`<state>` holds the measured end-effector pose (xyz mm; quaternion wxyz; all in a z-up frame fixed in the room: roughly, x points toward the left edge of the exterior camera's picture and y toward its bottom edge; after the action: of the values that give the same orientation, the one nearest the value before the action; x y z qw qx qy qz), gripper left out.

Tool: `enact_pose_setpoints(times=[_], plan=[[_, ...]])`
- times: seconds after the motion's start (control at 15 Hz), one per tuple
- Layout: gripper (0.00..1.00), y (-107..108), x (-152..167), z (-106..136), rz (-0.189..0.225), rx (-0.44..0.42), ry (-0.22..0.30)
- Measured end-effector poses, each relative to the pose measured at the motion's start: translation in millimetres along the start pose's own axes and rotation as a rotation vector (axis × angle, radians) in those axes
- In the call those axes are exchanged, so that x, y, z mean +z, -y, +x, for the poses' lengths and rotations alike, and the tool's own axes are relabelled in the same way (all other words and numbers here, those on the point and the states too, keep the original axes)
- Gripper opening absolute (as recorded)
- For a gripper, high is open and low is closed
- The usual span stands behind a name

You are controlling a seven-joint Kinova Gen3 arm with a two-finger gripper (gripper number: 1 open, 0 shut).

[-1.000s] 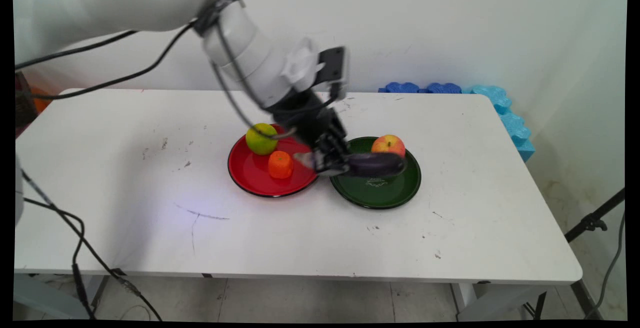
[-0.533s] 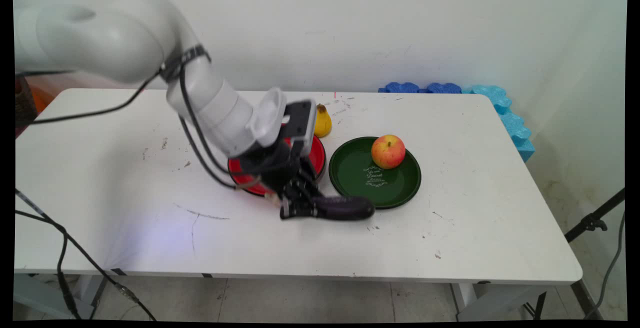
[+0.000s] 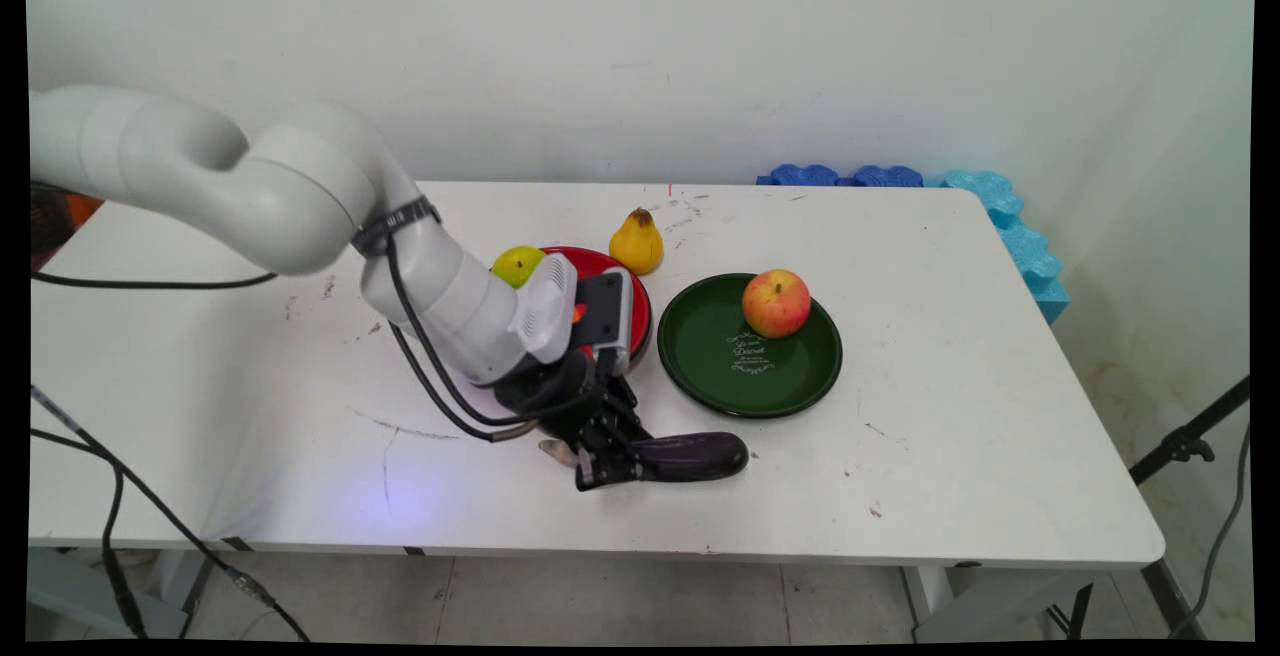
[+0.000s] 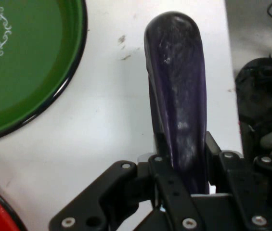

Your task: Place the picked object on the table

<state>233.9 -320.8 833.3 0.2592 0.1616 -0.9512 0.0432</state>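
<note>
On the white table (image 3: 900, 456), two plates: the arm hides much of the red plate (image 3: 636, 298), the green plate (image 3: 770, 391) lies clear. One apple (image 3: 776, 303), one pear (image 3: 637, 242), one half-hidden lime (image 3: 518, 264). The end effector (image 3: 607, 464) is clamped on one purple eggplant (image 3: 690, 456), low over the table's near side.

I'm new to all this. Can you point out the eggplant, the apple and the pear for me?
eggplant (image 3: 690, 456), main view, middle of its dark purple body.
apple (image 3: 776, 303), main view, centre of its red-yellow skin.
pear (image 3: 637, 244), main view, its rounded yellow belly.
</note>
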Motion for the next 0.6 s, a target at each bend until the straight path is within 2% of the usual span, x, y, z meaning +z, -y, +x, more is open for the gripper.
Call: enact_pose_setpoints(times=[0.4,0.47,0.6], plan=[[0.0,-3.7,22.3,-9.7,0.007,-0.05,-0.013],[1.0,-4.8,23.9,-11.1,0.008,-0.055,-0.015],[1.0,-6.3,26.0,-12.5,0.008,-0.058,-0.017]])
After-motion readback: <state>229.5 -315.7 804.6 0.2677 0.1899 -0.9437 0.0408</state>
